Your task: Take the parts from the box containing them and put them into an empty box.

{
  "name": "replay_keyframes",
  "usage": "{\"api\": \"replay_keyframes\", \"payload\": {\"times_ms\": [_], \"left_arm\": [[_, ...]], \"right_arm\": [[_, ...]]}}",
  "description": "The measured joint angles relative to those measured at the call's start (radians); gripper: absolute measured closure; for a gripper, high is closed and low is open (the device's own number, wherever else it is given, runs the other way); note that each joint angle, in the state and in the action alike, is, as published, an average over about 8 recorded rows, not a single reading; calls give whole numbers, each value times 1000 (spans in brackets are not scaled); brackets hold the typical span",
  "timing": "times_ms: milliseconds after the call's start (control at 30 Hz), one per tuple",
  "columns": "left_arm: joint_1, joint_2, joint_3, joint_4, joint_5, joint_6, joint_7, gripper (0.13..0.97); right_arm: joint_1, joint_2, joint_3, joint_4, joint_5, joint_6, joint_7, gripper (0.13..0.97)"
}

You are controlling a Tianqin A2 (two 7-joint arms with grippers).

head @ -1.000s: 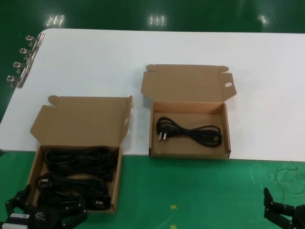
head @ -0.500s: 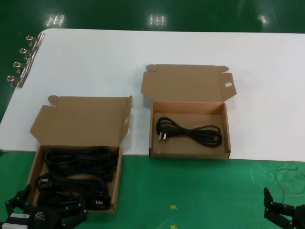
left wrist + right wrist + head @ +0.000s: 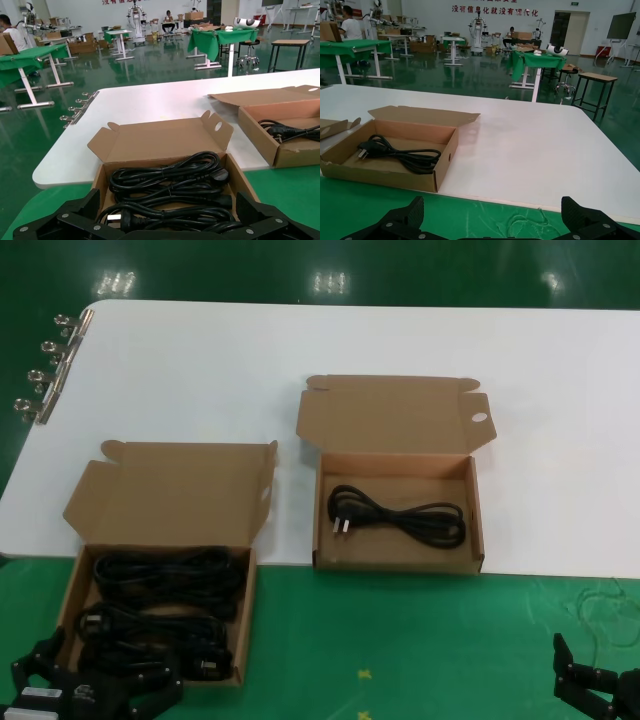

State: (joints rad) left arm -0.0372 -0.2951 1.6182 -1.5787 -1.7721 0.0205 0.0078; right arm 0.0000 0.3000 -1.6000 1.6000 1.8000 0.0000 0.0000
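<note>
Several black coiled power cords (image 3: 160, 605) fill the brown box (image 3: 247, 625) at the near left, whose plain lid stands open. My left gripper (image 3: 95, 682) hangs open just in front of that box's near edge; in the left wrist view its fingers (image 3: 75, 212) flank the nearest cord (image 3: 170, 212) without touching it. The second brown box (image 3: 396, 562), its lid tab pierced by a round hole (image 3: 478, 418), holds one cord (image 3: 400, 515). My right gripper (image 3: 598, 688) is open over the green mat at the near right, with nothing between its fingers (image 3: 580, 212).
The near-left box straddles the white tabletop (image 3: 350, 340) and the green mat (image 3: 400, 640). Several metal clips (image 3: 45, 370) line the table's far left edge. A loose pale thread (image 3: 605, 605) lies on the mat near my right gripper.
</note>
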Motion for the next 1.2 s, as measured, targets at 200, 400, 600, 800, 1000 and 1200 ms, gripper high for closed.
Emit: {"api": "replay_keyframes", "payload": {"times_ms": [200, 400, 600, 800, 1000, 1200], "left_arm": [[0, 0, 0, 0, 0, 0, 0, 132], [0, 0, 0, 0, 0, 0, 0, 132], [0, 0, 0, 0, 0, 0, 0, 132], [0, 0, 0, 0, 0, 0, 0, 132], [0, 0, 0, 0, 0, 0, 0, 132], [0, 0, 0, 0, 0, 0, 0, 132]], "right_arm": [[0, 0, 0, 0, 0, 0, 0, 129], [0, 0, 0, 0, 0, 0, 0, 129], [0, 0, 0, 0, 0, 0, 0, 129], [0, 0, 0, 0, 0, 0, 0, 129], [0, 0, 0, 0, 0, 0, 0, 129], [0, 0, 0, 0, 0, 0, 0, 129]]}}
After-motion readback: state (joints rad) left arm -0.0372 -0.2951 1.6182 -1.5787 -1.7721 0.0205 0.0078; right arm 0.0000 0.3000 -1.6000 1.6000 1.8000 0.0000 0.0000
